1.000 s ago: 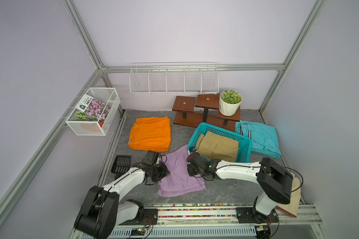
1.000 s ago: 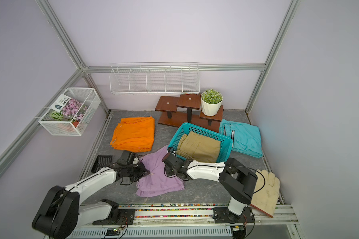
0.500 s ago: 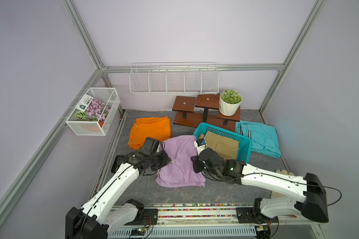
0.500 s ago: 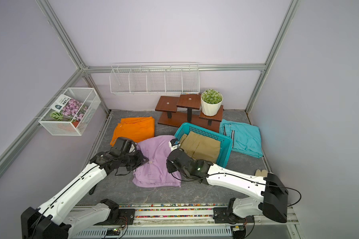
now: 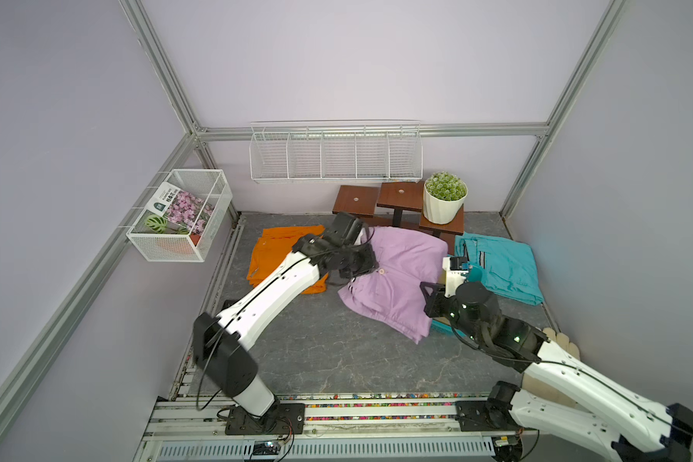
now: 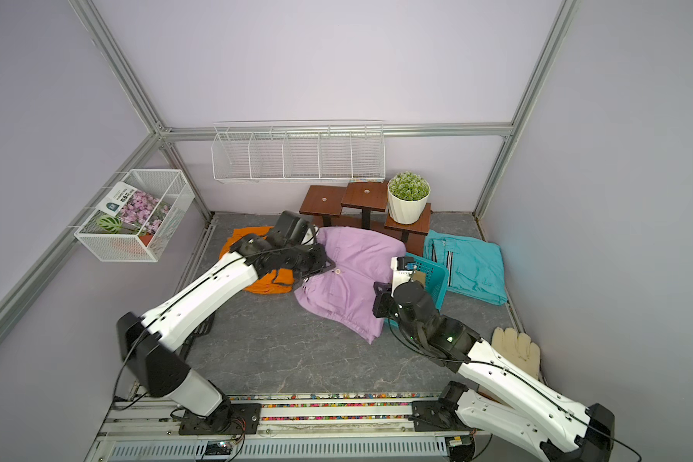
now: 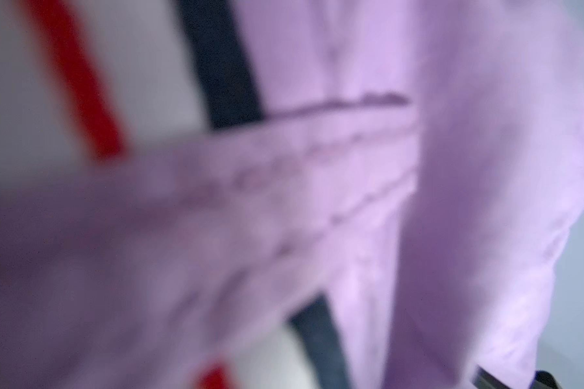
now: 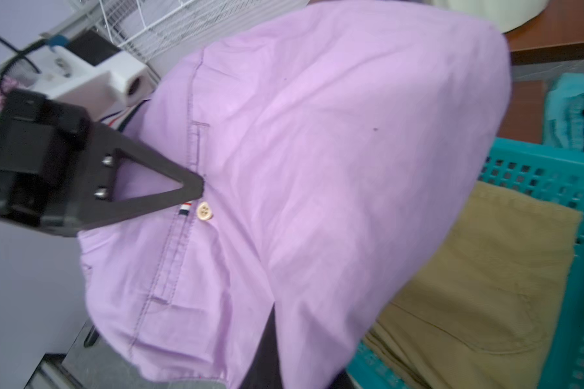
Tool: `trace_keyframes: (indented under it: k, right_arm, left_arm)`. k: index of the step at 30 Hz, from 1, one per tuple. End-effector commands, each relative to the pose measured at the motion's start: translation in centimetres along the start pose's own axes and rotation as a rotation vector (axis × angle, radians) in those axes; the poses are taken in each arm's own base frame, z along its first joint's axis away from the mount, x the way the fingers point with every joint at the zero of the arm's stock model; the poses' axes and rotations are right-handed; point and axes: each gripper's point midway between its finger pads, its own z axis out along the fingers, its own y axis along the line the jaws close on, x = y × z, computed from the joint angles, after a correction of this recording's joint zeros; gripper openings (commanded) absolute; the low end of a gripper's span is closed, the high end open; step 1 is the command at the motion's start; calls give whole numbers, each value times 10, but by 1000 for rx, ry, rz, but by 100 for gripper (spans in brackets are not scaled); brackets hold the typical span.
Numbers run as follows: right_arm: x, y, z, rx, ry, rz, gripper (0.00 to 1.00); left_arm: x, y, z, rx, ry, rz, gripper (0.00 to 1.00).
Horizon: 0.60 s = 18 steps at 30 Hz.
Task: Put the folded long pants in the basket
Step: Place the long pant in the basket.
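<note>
Lilac pants (image 5: pixel 397 276) hang spread between the two arms, their long axis running from far to near and the near hem drooping toward the grey floor. Under their right half sits the turquoise basket (image 6: pixel 431 276). In both top views the cloth hides most of it, leaving only its right wall and a near corner in sight. Tan pants (image 8: pixel 486 286) already lie flat inside it, as the right wrist view shows, with the lilac cloth draped across their left part. Orange pants (image 5: pixel 271 256) lie on the floor at the far left, and turquoise pants (image 5: pixel 505 268) lie just right of the basket.

Left gripper (image 8: pixel 196 188) has its jaws pinched together on the bundle's left edge, at the pocket seam beside a pale button (image 8: pixel 204 211). Right gripper (image 5: pixel 425 289) sits at the bundle's right edge, over the basket. Its jaws are closed and, judging by the cloth hanging in front of its camera, they are clamped on that edge.

By my reading, the bundle's middle lies left of the basket's middle, so it must travel right before going down. The right arm is the nearer one.
</note>
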Motion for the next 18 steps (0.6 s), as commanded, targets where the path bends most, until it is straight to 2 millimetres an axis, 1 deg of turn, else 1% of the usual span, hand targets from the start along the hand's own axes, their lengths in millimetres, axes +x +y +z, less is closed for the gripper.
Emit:
trace_keyframes:
  k: [1, 3, 4, 6, 8, 10, 13, 15, 18]
  right_arm:
    - [10, -35, -3, 107, 34, -14, 0]
    - [6, -49, -3, 134, 24, 10, 0]
    - [5, -56, -2, 143, 20, 29, 0]
    - [4, -69, 2, 156, 25, 65, 0]
    - [7, -84, 8, 174, 44, 98, 0]
    - [15, -102, 14, 199, 69, 138, 0]
    - [25, -123, 20, 214, 86, 197, 0]
    - [28, -134, 23, 222, 88, 223, 0]
    - [35, -145, 31, 231, 129, 260, 0]
  left_arm:
    - [-45, 9, 27, -84, -38, 42, 0]
    - [-59, 2, 45, -85, -32, 61, 0]
    - [-68, -4, 50, -80, -40, 68, 0]
    - [-80, -9, 60, -79, -39, 72, 0]
    - [-86, -16, 69, -61, -31, 69, 0]
    - [-86, -18, 80, -44, -12, 61, 0]
    - [-84, -14, 86, -48, -4, 41, 0]
    - [-82, -13, 90, -34, -9, 33, 0]
    - [-80, -5, 106, -10, -7, 11, 0]
